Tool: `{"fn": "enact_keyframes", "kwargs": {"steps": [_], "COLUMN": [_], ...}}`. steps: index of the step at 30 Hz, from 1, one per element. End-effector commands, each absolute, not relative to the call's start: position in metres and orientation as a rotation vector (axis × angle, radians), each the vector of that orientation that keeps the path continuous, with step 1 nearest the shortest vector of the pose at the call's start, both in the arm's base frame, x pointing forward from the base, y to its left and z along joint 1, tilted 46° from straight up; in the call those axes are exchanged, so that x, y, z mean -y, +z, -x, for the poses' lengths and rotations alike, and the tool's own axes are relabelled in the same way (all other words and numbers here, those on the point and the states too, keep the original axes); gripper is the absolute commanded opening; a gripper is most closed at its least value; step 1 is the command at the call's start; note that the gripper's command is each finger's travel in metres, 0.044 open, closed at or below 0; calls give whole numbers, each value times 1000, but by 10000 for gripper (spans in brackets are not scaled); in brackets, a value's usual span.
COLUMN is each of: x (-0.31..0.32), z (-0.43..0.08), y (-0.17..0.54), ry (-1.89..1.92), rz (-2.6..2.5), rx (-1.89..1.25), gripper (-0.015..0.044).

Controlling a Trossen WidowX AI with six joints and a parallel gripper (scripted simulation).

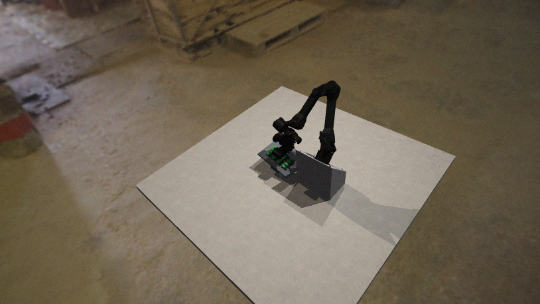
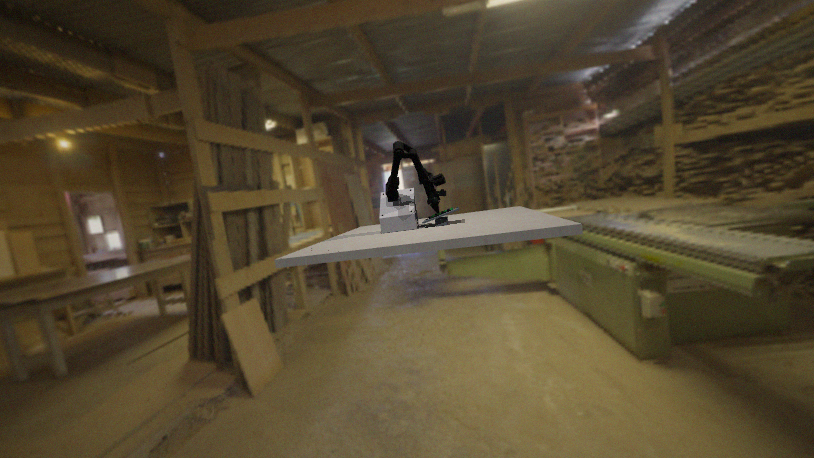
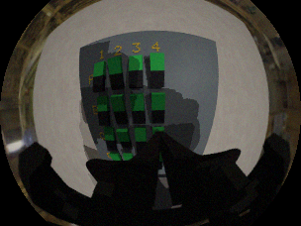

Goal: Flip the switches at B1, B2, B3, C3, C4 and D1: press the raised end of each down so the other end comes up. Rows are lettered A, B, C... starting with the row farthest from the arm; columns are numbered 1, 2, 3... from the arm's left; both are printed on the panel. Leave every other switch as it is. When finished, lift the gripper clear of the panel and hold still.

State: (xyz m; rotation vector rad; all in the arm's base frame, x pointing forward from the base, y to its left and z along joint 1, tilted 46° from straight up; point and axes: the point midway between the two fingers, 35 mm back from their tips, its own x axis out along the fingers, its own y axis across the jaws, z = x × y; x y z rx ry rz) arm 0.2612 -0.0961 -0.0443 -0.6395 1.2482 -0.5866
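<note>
The tilted grey panel [image 1: 288, 174] [image 3: 194, 61] carries rows of green-and-black rocker switches. In the wrist view B1 [image 3: 102, 105], B2 [image 3: 118, 103], B3 [image 3: 138, 102], C3 [image 3: 141, 134] and part of D1 [image 3: 114, 157] show; which ends are raised is hard to tell. My gripper [image 1: 278, 153] [image 2: 437, 211] [image 3: 158, 134] is shut and empty. Its tips are at C4 [image 3: 158, 129], covering its lower part; whether they touch it is unclear. The fingers hide most of row D to the right of D2 [image 3: 128, 156].
The grey box [image 1: 313, 174] [image 2: 398, 219] under the arm's base stands close beside the panel. Both stand on a pale square table top [image 1: 211, 188] [image 2: 483, 230]. In the wrist view a bare strip of panel lies right of column 4, partly in the gripper's shadow.
</note>
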Motion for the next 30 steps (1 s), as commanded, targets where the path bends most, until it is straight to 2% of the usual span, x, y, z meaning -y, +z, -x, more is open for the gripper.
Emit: {"fn": "enact_keyframes", "kwargs": {"steps": [1, 15, 23, 30], "x": [96, 50, 11, 30], "z": [-261, -245, -210, -217], "y": [-45, -3, -56, -76], "ry": [-579, -568, -564, -573], "rz": [643, 646, 643, 640], "rx": [-1251, -1228, -1229, -1248], "gripper": [0, 0, 0, 0]}}
